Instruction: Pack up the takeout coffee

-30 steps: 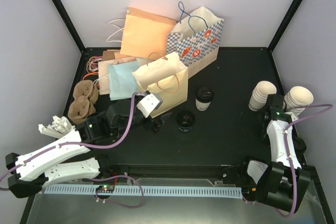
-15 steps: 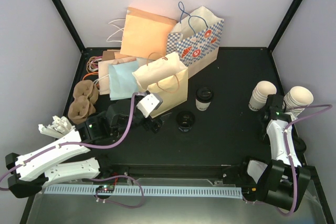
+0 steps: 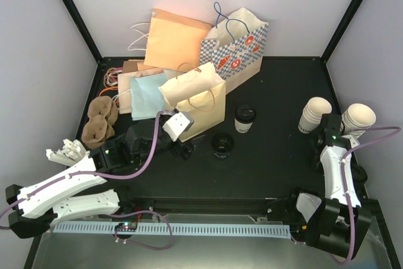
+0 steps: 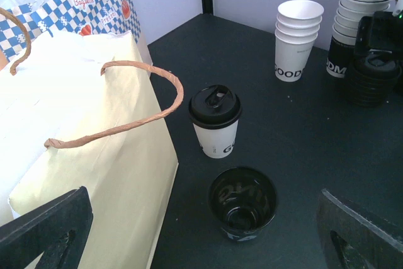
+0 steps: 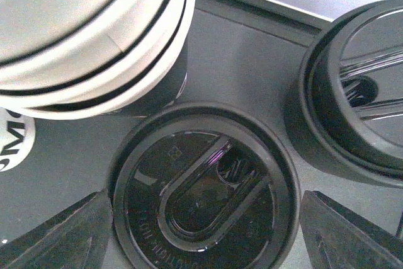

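Left wrist is showing the coffee (image 4: 216, 124) standing beside the bag (image 4: 94, 155): light, crushable, best gripped below the lid. Left gripper (image 4: 203, 209) is gaping; right gripper (image 5: 204, 225) unclear.

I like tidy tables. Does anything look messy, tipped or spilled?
Nothing is spilled. The small white paper cup with the black lid stands upright. The flat paper bags at the back left lie in a messy overlapping heap, and a black lidless cup stands open near the lidded one.

Overhead: looks down from behind. Left wrist: raised, faces takeout coffee (image 4: 215, 123), shared overhead. Right wrist: tight onto lids (image 5: 203, 187).
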Controlling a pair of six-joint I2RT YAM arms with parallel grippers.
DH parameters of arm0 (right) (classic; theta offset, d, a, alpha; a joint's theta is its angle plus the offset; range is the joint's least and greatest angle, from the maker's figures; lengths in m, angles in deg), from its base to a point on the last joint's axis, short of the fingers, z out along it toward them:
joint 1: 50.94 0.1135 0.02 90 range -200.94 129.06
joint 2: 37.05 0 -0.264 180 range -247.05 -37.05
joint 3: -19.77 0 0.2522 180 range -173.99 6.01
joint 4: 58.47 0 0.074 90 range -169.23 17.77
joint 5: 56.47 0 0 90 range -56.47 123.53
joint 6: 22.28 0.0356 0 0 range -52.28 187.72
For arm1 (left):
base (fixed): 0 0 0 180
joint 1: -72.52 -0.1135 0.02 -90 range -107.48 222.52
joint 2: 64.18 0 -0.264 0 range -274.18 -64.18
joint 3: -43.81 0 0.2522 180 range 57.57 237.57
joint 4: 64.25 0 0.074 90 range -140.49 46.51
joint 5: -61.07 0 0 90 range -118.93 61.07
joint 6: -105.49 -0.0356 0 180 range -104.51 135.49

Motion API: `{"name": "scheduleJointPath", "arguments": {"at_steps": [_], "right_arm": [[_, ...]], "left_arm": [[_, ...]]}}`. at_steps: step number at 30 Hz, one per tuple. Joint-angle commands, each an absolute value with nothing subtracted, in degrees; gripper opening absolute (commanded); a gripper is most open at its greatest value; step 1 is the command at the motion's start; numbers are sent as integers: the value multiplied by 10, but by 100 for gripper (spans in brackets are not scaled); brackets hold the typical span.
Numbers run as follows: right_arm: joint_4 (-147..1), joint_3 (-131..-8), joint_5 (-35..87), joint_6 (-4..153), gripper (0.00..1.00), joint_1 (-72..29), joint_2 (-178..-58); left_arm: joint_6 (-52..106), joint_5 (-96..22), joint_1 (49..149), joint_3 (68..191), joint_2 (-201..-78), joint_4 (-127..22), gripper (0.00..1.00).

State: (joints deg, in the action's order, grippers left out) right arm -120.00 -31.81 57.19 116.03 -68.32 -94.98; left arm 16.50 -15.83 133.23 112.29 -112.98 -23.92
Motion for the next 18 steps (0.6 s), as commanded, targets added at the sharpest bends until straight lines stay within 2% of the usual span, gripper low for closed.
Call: {"name": "scheduleJointPath", "arguments": {"at_steps": [1, 7, 9, 18], "right_arm": [[-1224, -344, 591, 1165, 84, -686, -920], [-1232, -352, 590, 1165, 84, -686, -910], [-1226, -349, 589, 1163, 90, -686, -919], [-1200, -335, 578, 1156, 100, -686, -951]], "left_arm": [[158, -154, 1329, 1128, -1124, -239, 99], [158, -155, 1329, 1128, -1124, -239, 99], [158, -155, 1329, 1128, -1125, -239, 99], [158, -154, 1329, 1129, -1122, -238, 99]]}}
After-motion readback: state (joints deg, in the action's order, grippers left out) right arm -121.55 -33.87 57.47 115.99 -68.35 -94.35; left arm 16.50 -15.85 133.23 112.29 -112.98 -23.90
